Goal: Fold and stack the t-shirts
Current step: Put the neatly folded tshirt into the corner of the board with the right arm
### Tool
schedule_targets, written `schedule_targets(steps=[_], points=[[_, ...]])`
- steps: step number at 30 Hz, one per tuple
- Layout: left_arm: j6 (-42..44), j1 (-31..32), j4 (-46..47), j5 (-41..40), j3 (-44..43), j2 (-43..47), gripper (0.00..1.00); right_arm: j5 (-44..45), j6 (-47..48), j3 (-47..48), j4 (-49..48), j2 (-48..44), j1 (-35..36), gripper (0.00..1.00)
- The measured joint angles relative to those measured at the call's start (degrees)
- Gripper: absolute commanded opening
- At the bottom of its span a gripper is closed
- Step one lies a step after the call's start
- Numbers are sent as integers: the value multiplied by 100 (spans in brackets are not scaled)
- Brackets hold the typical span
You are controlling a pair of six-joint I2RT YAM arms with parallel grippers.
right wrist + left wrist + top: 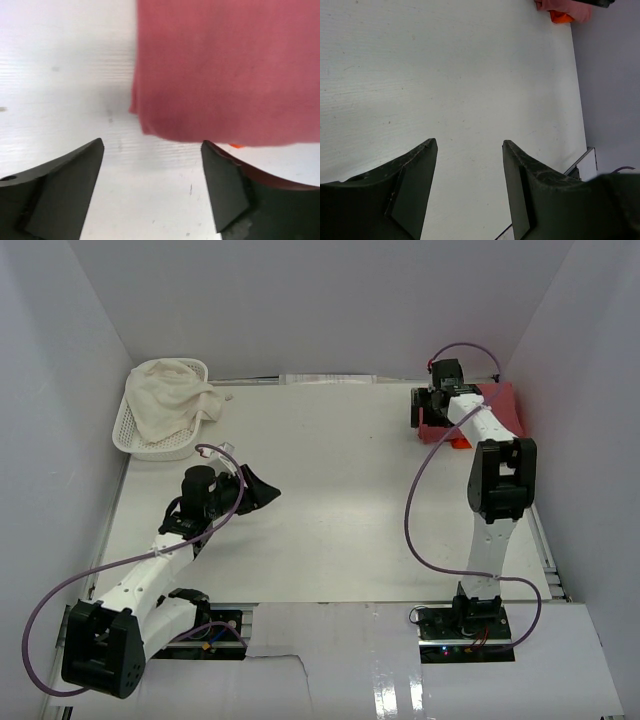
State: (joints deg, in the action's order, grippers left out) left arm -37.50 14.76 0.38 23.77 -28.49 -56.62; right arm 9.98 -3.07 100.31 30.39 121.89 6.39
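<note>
The folded dusty rose-red t-shirt (pixel 506 403) lies at the far right corner of the table. The bright orange-red t-shirt (pixel 460 441) shows only as a sliver under its near edge. My right gripper (pixel 422 412) hovers at the stack's left edge, open and empty. In the right wrist view the rose shirt (pixel 225 70) fills the upper right. Its edge lies just beyond the open gripper (pixel 152 147), and an orange sliver (pixel 237 146) peeks out beneath. My left gripper (pixel 262 490) is open and empty over bare table at mid-left. Its wrist view (pixel 469 145) shows both shirts (pixel 565 6) far off.
A white lattice basket (pixel 130 435) stands at the far left corner with a cream cloth (pixel 170 395) heaped in it and spilling over its right rim. White walls enclose the table on the left, back and right. The right arm's cable (pixel 412 510) loops over the table.
</note>
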Motion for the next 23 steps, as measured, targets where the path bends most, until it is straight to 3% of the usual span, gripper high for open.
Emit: schedule_targets(steps=[4,12,23], points=[[-2,0,0,0,0,72,65,-11,122,-188,-188,-898,245,90],[22,0,-61,-2,4,188,66,256,223,-2601,-1095,-4052,1432,90],[70,0,-299,-85,48,612,67,776,2,-4948,-1113,-5893,1609,90]])
